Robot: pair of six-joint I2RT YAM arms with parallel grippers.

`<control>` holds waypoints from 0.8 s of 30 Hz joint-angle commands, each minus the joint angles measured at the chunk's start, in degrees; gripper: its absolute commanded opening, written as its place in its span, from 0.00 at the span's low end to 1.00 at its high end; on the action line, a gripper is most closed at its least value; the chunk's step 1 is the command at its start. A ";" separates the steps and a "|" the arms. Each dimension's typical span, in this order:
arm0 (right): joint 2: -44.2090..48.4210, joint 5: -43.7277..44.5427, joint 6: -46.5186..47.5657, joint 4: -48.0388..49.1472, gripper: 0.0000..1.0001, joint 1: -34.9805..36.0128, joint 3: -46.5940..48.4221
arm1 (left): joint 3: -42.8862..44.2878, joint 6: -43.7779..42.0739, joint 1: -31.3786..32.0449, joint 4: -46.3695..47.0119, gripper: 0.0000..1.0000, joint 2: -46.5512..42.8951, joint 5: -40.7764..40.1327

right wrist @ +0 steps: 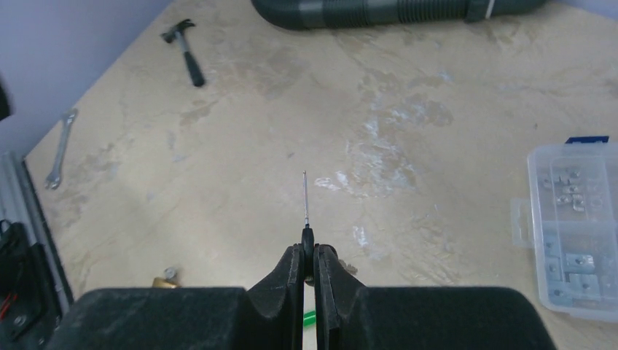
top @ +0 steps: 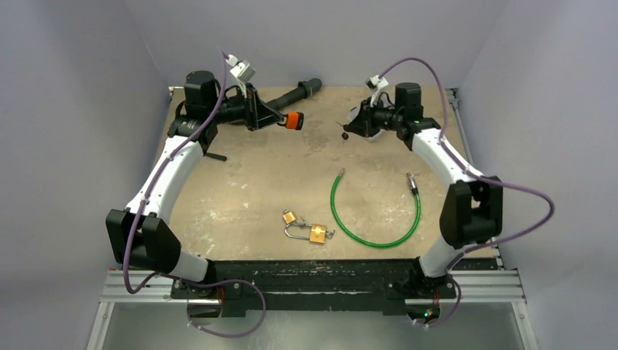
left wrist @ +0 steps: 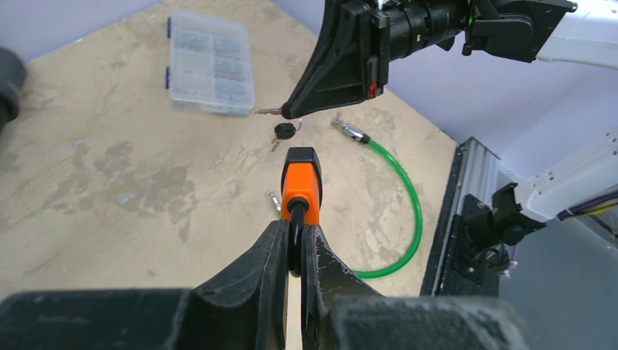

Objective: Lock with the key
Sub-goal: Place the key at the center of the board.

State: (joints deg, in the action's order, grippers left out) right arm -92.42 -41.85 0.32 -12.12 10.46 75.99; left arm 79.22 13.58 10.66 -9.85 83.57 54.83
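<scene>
Key, pinched in the closed right claw, points blade-first toward the orange lock; the closed left claw grips the lock's black end, high above the desk.

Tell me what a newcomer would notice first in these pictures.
The orange padlock stands out, held above the table in the left gripper at the far left. Facing it, the right gripper pinches a key. Near the front lie a green cable loop and two brass padlocks.
</scene>
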 commanded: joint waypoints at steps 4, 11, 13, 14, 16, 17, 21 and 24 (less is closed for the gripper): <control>-11.02 10.67 -4.25 9.09 0.00 4.67 10.20 | -0.32 -4.27 -0.72 -3.68 0.00 -2.16 -6.39; -20.80 9.33 -8.43 11.36 0.00 8.68 17.18 | -0.70 -6.27 -0.84 -6.75 0.00 -2.98 -8.99; -22.80 8.86 -11.66 14.15 0.00 10.20 17.68 | -0.82 -5.70 -1.72 -7.12 0.00 -3.34 -10.20; -23.67 8.76 -13.22 15.17 0.00 11.20 17.95 | -0.87 -5.23 -2.44 -7.12 0.00 -3.51 -10.26; -25.35 8.77 -16.57 17.14 0.00 12.38 18.44 | -0.70 -4.57 -3.83 -7.75 0.00 -3.87 -10.33; -26.10 8.72 -17.94 17.93 0.00 12.84 18.68 | -0.56 -4.88 -4.30 -8.45 0.00 -4.04 -10.53; -27.57 8.72 -18.87 18.62 0.00 14.08 19.21 | -0.48 -7.10 -4.80 -11.55 0.00 -4.76 -11.12; -28.42 8.54 -19.31 19.20 0.00 15.11 19.38 | -0.92 -7.02 -4.94 -11.89 0.00 -4.73 -11.46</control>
State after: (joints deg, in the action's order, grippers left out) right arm -121.40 -32.71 -16.32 2.52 24.91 92.25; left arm 77.91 7.70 5.85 -22.24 81.87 43.18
